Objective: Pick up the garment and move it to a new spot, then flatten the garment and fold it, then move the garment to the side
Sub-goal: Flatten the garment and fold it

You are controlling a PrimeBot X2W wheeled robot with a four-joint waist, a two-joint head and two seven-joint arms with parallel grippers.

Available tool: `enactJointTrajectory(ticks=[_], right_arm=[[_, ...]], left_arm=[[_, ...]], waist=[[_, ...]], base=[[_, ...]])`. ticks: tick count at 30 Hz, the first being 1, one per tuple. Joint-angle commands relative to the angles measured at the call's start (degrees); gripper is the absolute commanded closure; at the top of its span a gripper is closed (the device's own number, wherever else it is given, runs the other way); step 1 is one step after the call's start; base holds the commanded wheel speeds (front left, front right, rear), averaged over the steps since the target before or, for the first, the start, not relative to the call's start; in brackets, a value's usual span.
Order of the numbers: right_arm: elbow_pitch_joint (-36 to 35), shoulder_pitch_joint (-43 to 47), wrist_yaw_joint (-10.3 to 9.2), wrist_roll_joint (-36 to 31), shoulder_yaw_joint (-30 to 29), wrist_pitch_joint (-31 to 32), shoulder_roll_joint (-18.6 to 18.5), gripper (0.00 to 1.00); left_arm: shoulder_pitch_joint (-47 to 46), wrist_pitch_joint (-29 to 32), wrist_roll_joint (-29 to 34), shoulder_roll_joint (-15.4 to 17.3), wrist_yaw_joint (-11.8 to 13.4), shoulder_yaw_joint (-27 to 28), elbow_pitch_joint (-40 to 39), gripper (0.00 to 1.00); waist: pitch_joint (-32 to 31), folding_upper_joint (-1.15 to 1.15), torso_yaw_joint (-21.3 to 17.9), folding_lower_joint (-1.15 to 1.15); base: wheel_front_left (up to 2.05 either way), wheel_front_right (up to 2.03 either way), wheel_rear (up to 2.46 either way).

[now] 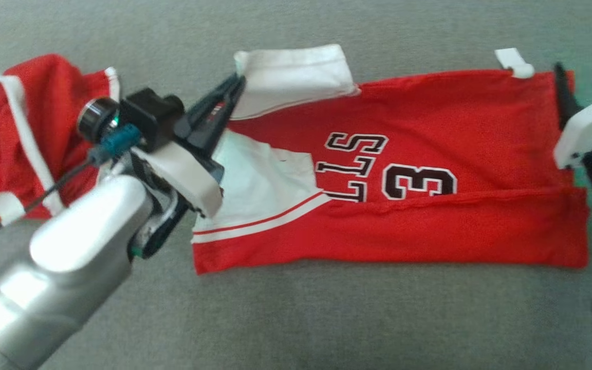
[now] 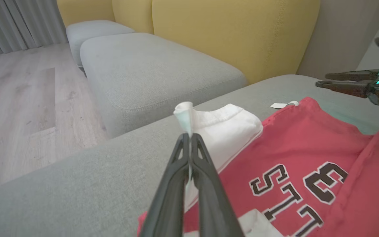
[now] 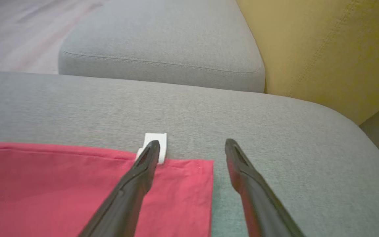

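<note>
The garment (image 1: pixel 429 154) is a red jersey with white trim and black lettering, lying spread on a grey cushion, its near long edge folded over. My left gripper (image 1: pixel 238 85) is shut on the jersey's white shoulder flap (image 2: pixel 222 128) at the jersey's left end; a pinch of white cloth sticks up past the fingertips (image 2: pixel 189 136). My right gripper (image 3: pixel 192 146) hangs open over the jersey's far right corner (image 3: pixel 196 171), one finger above the red cloth by a white tag (image 3: pixel 156 141), the other over bare cushion. It also stands at the right edge of the head view (image 1: pixel 584 77).
A second red and white garment (image 1: pixel 23 133) lies crumpled at the left of the cushion (image 1: pixel 327 318). Beyond the cushion stand another grey seat (image 2: pixel 150 72), yellow backrests (image 2: pixel 235 29) and a wooden floor (image 2: pixel 15 108).
</note>
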Motion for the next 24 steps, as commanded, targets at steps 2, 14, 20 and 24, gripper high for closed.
enactJointTrajectory(ticks=[2,14,20,24], right_arm=[[0.2,-2.2,-0.04,-0.8,0.3,0.3,-1.4,0.0],[14.3,-9.0,-0.04,-5.7,-2.7,0.9,-3.9,0.0],[18.8,-10.8,-0.04,-7.0,-1.8,-0.1,-3.1,0.73],[20.1,-12.1,-0.04,-6.5,-1.1,-2.3,-2.6,1.0]], left_arm=[[-1.7,-0.5,0.5,2.0,0.8,2.2,-2.6,1.0],[-2.5,0.4,1.8,1.6,1.9,1.1,-6.2,1.0],[-3.0,0.8,1.8,2.1,2.2,1.3,-5.9,1.0],[-3.1,0.7,1.3,2.9,2.8,2.1,-4.6,1.0]], waist=[[1.3,0.0,1.6,0.0],[4.4,0.0,3.5,0.0],[4.7,0.0,3.0,0.0],[3.9,0.0,2.2,0.0]], base=[[0.0,0.0,0.0],[0.0,0.0,0.0],[0.0,0.0,0.0],[0.0,0.0,0.0]])
